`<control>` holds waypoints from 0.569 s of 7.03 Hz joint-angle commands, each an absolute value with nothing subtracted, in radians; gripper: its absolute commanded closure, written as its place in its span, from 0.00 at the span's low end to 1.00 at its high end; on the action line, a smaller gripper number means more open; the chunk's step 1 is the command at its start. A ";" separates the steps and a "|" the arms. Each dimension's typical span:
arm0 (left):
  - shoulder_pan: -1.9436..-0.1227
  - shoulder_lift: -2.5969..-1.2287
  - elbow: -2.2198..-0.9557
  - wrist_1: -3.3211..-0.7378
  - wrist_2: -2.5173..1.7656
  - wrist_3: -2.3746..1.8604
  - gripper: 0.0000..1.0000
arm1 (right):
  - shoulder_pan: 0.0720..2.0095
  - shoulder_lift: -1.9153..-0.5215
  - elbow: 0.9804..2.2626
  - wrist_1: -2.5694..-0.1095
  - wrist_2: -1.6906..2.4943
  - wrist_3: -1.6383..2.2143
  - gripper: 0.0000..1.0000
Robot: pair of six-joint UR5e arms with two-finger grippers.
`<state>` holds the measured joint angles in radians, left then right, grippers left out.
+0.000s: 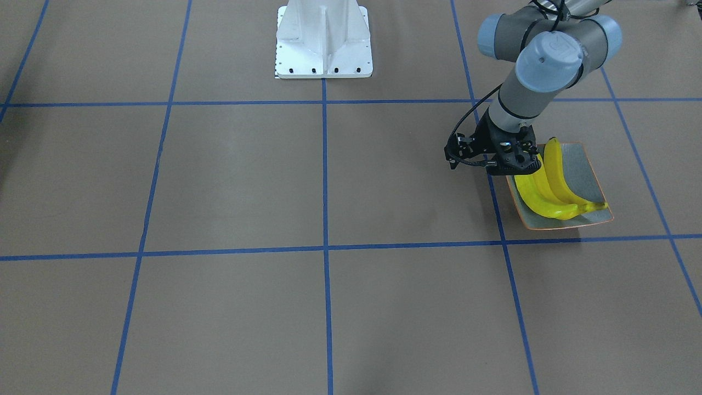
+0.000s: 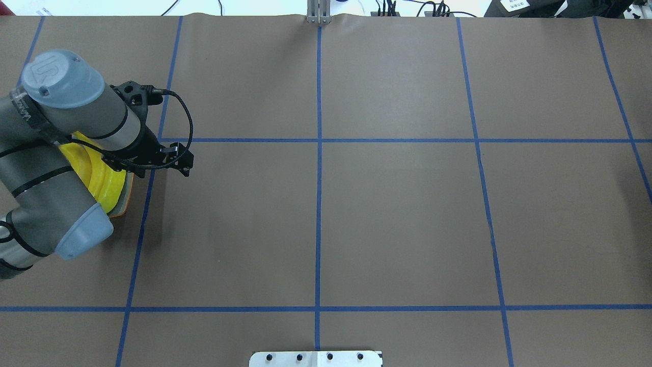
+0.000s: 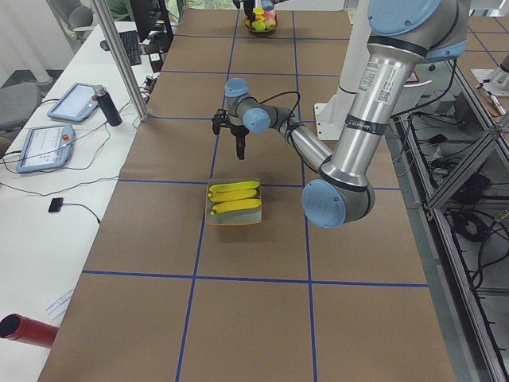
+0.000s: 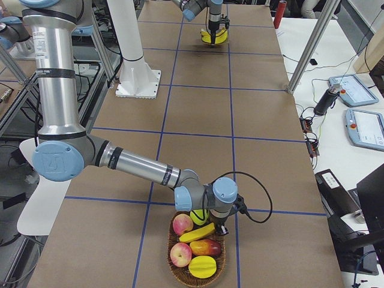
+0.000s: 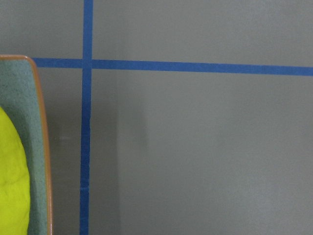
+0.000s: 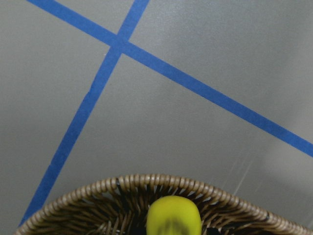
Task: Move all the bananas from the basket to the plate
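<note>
Three bananas (image 1: 548,189) lie side by side on the grey-green, orange-rimmed plate (image 1: 589,170), also seen as the plate (image 3: 235,218) in the exterior left view. My left gripper (image 3: 241,150) hangs above the table just off the plate's inner edge, with nothing seen in it. Its fingers are open. The wicker basket (image 4: 180,277) holds one banana (image 4: 198,233) among other fruit. My right gripper (image 4: 219,227) hovers at the basket's far rim by that banana's end; open or shut, I cannot tell. The right wrist view shows the basket rim (image 6: 146,183) and a yellow tip (image 6: 173,215).
Apples (image 4: 182,224), a mango (image 4: 206,246) and yellow fruit (image 4: 202,266) fill the basket. The white robot base (image 1: 323,41) stands at mid table. Blue tape lines (image 2: 319,153) cross the brown surface. Tablets (image 4: 363,128) lie on the side bench.
</note>
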<state>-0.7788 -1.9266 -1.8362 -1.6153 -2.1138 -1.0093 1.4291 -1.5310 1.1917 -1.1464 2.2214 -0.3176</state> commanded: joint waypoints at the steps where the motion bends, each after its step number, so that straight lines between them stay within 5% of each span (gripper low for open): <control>1: -0.779 -1.927 -1.836 -1.615 -2.114 -1.009 0.00 | 1.424 -1.529 1.193 -1.146 2.224 -0.318 0.47; 4: -0.778 -1.927 -1.836 -1.615 -2.114 -1.009 0.00 | 1.411 -1.523 1.190 -1.147 2.224 -0.318 0.47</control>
